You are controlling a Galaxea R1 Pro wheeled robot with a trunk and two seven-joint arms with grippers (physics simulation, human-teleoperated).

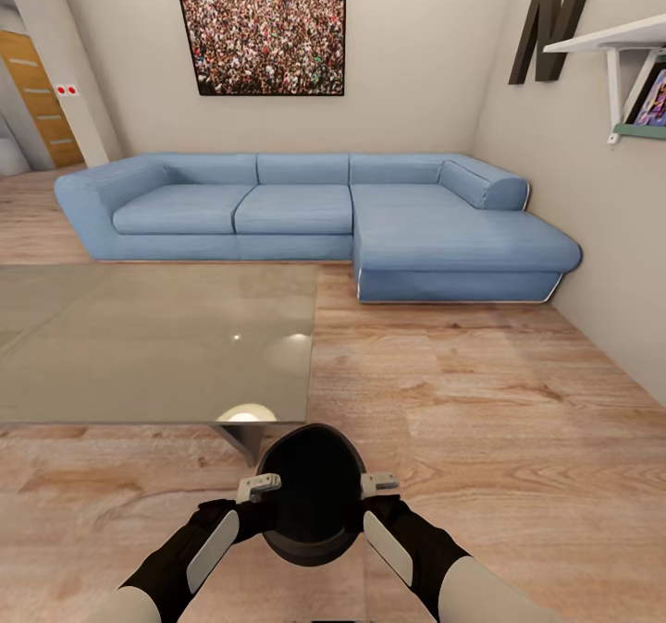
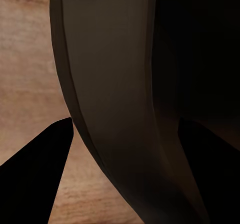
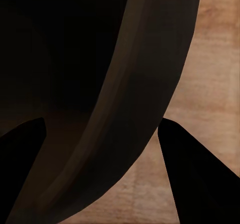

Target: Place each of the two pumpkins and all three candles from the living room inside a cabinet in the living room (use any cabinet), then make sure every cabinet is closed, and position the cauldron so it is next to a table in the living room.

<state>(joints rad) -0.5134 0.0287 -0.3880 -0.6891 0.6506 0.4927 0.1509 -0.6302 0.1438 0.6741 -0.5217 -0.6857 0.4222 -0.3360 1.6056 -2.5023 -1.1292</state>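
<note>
— Cauldron (image 1: 313,503): where is it?

— Just beside the glass-topped bench (image 1: 157,341), near its corner, over the wood-plank floor (image 1: 481,401). Left gripper (image 1: 259,488) and right gripper (image 1: 379,484) jaws each straddle the flared rim, apparently clamping it.

— Step?

— Positioning it, I judge. Next: lower it gently, release. Round, matte black, smooth-walled.

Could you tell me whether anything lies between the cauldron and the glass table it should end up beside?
Nothing visible does. The cauldron, held between the left gripper and right gripper, hangs over bare wood floor just short of the glass table near its front corner.
</note>
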